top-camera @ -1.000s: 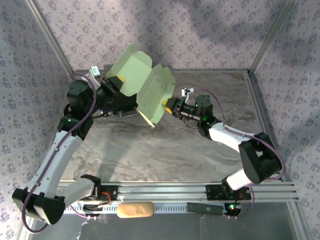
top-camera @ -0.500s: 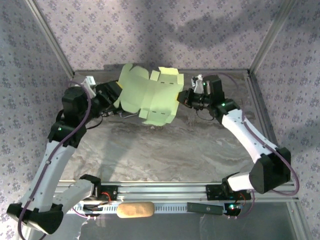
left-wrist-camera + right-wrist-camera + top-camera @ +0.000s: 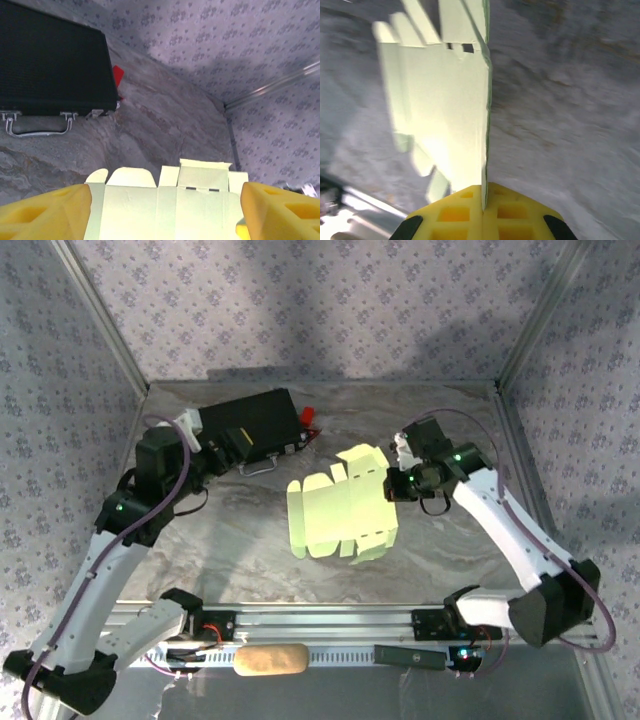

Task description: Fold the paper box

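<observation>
right gripper has its yellow fingers pressed together on the edge of the pale light-green flat card cutout with flaps and tabs. the sheet runs straight out from the pinch, and from my wrist cam i'm seeing its broad face at a slant. from the top cam the paper box sits unfolded around the middle of the table. its right edge is in the right gripper and the tabs stick out along its far and near sides. can't tell if the far end of it touches the surface or hangs just above. left gripper is spread wide with nothing between the yellow fingers. overhead it's well apart from the card, back by the black rectangular case with the metal handle. a small red thing pokes out at that case's right end. the surface is a grey marbled tabletop. there's an aluminium rail along the near edge, silver frame posts at the corners and pale purple flower-print walls all around.
</observation>
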Robot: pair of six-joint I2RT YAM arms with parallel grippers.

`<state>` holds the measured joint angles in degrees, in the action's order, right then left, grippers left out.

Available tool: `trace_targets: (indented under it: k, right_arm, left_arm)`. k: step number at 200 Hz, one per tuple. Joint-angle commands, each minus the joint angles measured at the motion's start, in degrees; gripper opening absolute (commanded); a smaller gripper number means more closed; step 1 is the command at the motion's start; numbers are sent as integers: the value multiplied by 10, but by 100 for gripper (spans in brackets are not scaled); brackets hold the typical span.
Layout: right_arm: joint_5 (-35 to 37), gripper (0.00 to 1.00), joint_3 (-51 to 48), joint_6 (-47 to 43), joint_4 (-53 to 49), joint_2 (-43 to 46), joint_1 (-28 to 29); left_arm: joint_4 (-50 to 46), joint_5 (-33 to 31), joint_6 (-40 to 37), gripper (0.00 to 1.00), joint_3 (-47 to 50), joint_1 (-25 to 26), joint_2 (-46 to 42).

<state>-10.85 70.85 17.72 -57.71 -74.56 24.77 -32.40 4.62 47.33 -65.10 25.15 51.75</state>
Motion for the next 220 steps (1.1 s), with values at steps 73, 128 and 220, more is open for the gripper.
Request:
trace_targets:
  k: [73, 128, 220]
  right_arm:
    - [255, 0, 81, -283, 62, -183, 106]
    - [270, 0, 99, -441, 156, -180, 130]
    - [330, 0, 54, -641, 301, -171, 217]
  left_arm:
    - [100, 29, -106, 66, 91, 34, 87]
    - [195, 91, 10, 62, 130, -12, 90]
    - [157, 126, -44, 52, 109, -83, 139]
